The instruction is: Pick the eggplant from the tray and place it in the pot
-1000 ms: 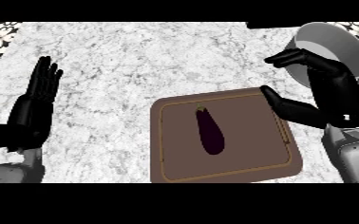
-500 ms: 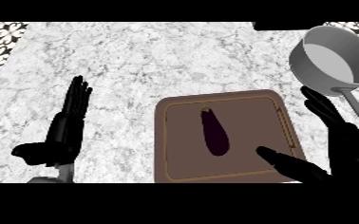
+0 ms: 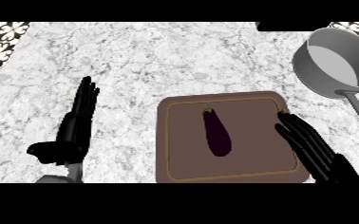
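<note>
White-and-grey marbled stone makes up the counter (image 3: 161, 61) that fills the head view. On it, low and right of centre, a dark purple, elongated eggplant (image 3: 216, 134) lies lengthwise in the middle of a flat brown rectangular tray (image 3: 184, 171) with rounded corners and a thin lighter line inside its rim; the small green stem end points away from the robot. Nothing touches the eggplant. Just to its right, the black right hand (image 3: 307, 144) lies over the tray's right edge, its fingers straight and stretched forward, holding nothing and standing apart from the vegetable. Beyond that, at the upper right, sits a round grey metal pot (image 3: 319, 76) with a pale interior, its handle running off the right edge of the view. On the opposite side, well apart from the tray, the black left hand (image 3: 76, 128) rests open with fingers straight and up, thumb out to the side, also holding nothing. The pick appears not yet made: the step in hand looks like the approach to the eggplant. The next move probably calls for the right hand to shift leftward over the eggplant's middle and curl around it across its narrow width before lifting toward the pot.
</note>
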Controlling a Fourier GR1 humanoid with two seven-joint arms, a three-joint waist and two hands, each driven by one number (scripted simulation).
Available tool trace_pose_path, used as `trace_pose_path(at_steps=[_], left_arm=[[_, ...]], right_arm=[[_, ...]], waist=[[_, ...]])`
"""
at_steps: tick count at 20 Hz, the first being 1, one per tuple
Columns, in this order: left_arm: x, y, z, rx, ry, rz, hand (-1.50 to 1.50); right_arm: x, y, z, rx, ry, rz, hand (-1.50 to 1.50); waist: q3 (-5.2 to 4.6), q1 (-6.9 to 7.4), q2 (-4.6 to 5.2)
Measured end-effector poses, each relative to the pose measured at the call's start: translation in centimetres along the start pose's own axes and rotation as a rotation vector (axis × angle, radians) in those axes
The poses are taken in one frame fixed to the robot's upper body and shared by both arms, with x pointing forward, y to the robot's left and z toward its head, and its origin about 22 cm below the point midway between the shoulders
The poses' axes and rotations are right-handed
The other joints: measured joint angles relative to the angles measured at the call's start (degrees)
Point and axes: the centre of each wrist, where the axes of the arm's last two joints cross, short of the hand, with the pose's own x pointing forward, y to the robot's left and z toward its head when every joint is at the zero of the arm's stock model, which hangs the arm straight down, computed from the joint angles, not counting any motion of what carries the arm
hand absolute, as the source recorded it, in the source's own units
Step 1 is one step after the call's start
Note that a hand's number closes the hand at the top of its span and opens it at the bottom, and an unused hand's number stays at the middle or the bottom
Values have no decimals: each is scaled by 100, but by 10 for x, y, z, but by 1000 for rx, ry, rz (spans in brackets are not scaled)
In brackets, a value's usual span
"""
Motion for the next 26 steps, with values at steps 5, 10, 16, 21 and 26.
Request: trace_pose_path(at_steps=[5, 10, 16, 21, 26], left_arm=[[-1, -9, 3, -22, -2, 6, 0], [-3, -13, 4, -24, -2, 9, 0], [-2, -4, 1, -22, -4, 10, 0], [1, -5, 3, -14, -1, 11, 0], [2, -10, 2, -11, -7, 7, 0]], right_arm=[[20, 8, -7, 180, 153, 129, -150], [48, 36, -32, 275, 242, 176, -150], [51, 66, -53, 351, 327, 224, -150], [48, 77, -62, 395, 395, 254, -150], [41, 96, -66, 428, 402, 250, -150]], waist=[[2, 100, 11], [15, 128, 14], [26, 101, 12], [29, 85, 9], [31, 77, 9]])
